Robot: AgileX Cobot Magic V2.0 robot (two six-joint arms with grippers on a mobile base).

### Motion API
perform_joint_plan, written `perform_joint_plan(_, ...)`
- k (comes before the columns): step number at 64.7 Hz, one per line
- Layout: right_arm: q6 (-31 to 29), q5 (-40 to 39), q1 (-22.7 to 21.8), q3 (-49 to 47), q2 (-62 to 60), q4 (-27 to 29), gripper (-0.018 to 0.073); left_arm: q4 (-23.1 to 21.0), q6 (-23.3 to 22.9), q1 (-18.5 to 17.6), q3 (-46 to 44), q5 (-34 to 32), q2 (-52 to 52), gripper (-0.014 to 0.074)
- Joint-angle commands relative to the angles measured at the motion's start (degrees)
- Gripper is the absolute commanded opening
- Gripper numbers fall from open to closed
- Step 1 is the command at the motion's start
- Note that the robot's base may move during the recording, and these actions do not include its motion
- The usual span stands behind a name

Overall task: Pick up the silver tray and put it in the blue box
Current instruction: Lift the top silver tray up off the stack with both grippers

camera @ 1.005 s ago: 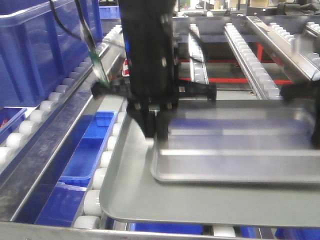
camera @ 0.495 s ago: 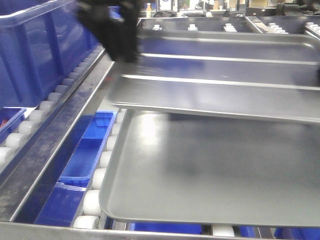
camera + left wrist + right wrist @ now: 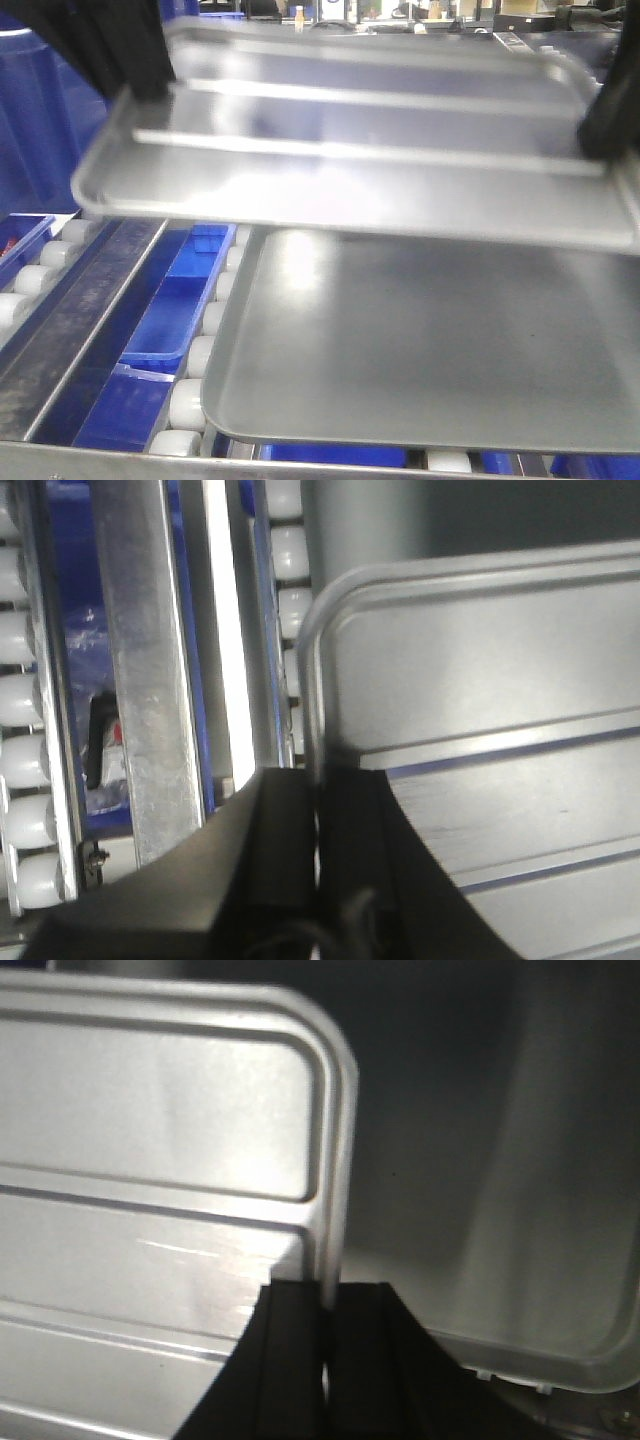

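Half a second ago the shiny rectangular silver tray [image 3: 350, 150] hung lower and further right. Now it sits higher and has swung left, so its near left corner covers the roller lane. The left tool [image 3: 135, 70] has shifted to the upper left corner of the front view, and the right tool [image 3: 608, 125] has come into sight at the right edge.

The tray is held in the air between the two tools, blurred by motion and clear of everything below. In the wrist views the left tool [image 3: 318, 790] pinches the raised rim of the silver tray [image 3: 480, 680] between narrow black fingers, and the right tool [image 3: 328, 1305] clamps the opposite rim of the silver tray [image 3: 160, 1120] the same way.

The metal is glossy, with rounded corners and two long parallel ridges across its base. Below the tools lies one larger flat matt grey sheet tray [image 3: 430, 340] on white plastic rollers [image 3: 185, 400]. Two small shallow blue plastic bins [image 3: 180, 300] lie end to end under the left tool. The deep blue box [image 3: 40, 150] of plastic stands beyond the left tool.
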Motion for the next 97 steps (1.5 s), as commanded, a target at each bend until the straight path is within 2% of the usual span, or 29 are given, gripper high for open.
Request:
perform_joint_plan(1,-0.23,1.24,-0.32,-5.81,-1.49,-4.23,0.0057,2.82,-0.13,-1.17,-1.87,0.90,-2.99,-0.0096)
perform_joint_plan(18,-0.23,10.42,-0.32,-13.34,-1.87,-9.03,0.0057,3.30,-1.94,-3.31,-8.28,3.90,-3.10,-0.0096)
perform_joint_plan(28,-0.23,10.69,-0.02,-13.44,-4.05,-9.28,0.0057,5.56,-2.71,-4.34,-11.71,7.96,-3.10,-0.0096)
perform_joint_plan(35,-0.23,10.76,0.27,-13.44,-5.96,-9.28,0.0057,5.42,-2.71,-4.34,-11.82,9.32,-3.10,-0.0096)
perform_joint_plan(97,-0.23,11.84,0.27,-13.44,-6.85,-9.46,0.0057,6.05,-2.71,-4.34,-11.82,9.32,-3.10,-0.0097)
